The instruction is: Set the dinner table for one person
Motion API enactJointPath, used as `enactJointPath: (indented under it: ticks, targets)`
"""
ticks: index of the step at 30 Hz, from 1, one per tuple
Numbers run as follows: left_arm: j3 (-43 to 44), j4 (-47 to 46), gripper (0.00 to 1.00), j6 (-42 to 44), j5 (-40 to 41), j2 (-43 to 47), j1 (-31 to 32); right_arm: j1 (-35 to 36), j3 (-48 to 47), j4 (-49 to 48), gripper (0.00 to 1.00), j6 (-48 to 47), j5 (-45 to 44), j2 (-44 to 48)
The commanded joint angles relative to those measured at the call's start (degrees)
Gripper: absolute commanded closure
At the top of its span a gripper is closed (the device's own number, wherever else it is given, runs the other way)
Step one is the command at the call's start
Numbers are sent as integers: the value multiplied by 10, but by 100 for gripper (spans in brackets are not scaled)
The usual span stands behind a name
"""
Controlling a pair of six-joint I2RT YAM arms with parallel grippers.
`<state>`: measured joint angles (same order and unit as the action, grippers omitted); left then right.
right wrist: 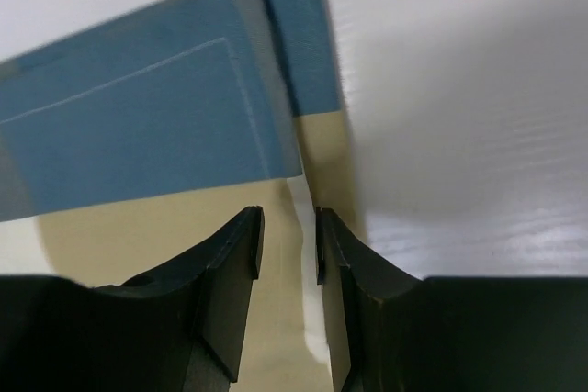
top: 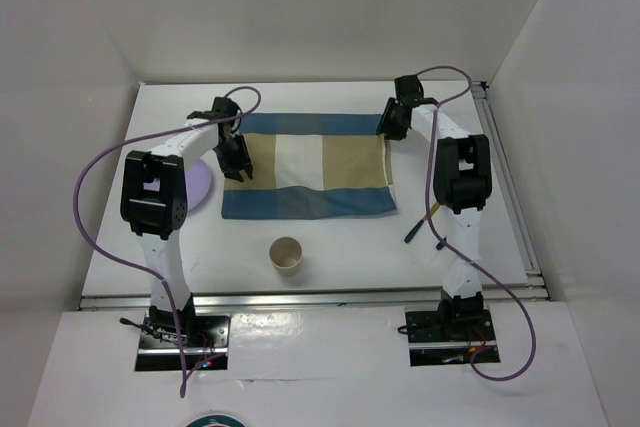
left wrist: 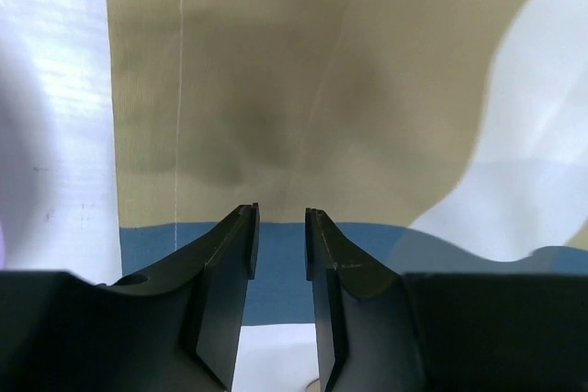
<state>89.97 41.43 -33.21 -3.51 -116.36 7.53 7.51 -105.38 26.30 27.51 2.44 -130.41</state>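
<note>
Setting for one: my left gripper (top: 237, 161) hangs over the left edge of the striped mat (top: 310, 179), jaws slightly apart with nothing between them, tan and blue cloth below. My right gripper (top: 391, 125) sits at the mat's far right corner, jaws likewise parted and empty, where the hem looks folded over. The mat lies spread mid-way across the dinner table (top: 340, 252). Bare white top surrounds a paper cup (top: 286, 255) nearside. A purple plate (top: 200, 187) lies left, a dark utensil (top: 420, 224) right. Aluminium rails (top: 300, 297) bound the near and right edges.
</note>
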Motion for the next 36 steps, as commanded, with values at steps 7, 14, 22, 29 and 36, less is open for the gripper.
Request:
enactJointPath:
  ticks: [7,14,22,29,36]
  targets:
    - [-48,-1,55,9,-12,26,-1,10,-33,44,58,-13,1,-35]
    - [-53,-1,55,9,-6,26,-1,10,-15,21,100,-18,16,-6]
    - [-36,9,55,14,10,39,-1,-1,13,-17,100,-18,8,84]
    - [-23,21,55,14,15,52,-1,-7,55,-43,100,-13,-8,135]
    - [-8,35,46,19,27,58,-6,-23,69,-44,100,-7,-10,113]
